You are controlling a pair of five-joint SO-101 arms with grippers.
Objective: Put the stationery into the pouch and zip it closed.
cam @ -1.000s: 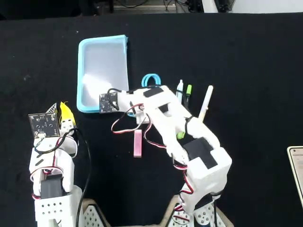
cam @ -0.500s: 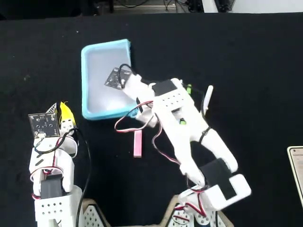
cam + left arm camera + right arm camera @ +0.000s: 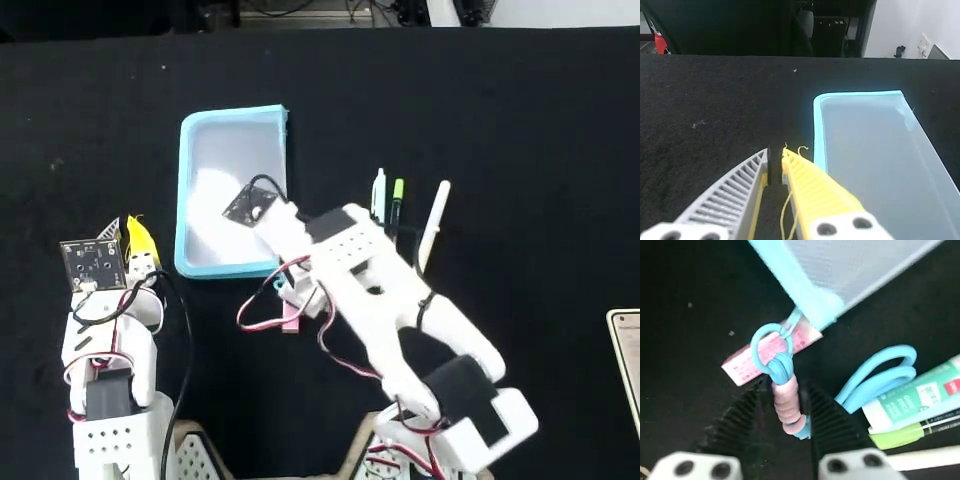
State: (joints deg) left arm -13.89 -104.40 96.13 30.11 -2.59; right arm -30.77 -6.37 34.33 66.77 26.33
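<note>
Broadly, the black worktop [image 3: 520,120] carries a pale, blue-rimmed pouch [image 3: 230,150] lying flat toward 10 o'clock from its middle in the high view. The right arm [image 3: 400,310] stretches from 5 o'clock across to the pouch's near corner. At 3 o'clock of the pouch lie a white pen [image 3: 433,225], a green pen [image 3: 397,200] and a glue stick [image 3: 379,192], side by side. Blue scissors [image 3: 880,372] rest against the glue stick, and a pink eraser [image 3: 291,318] lies at 5 o'clock of the pouch. The left gripper [image 3: 775,160] sits at 8 o'clock of the pouch, a little apart from it, jaws pressed together on nothing. The right gripper [image 3: 784,392] is closed on the zip pull [image 3: 785,410] — a blue cord in a pink sleeve — looped through a ring at the pouch's corner, over the eraser.
</note>
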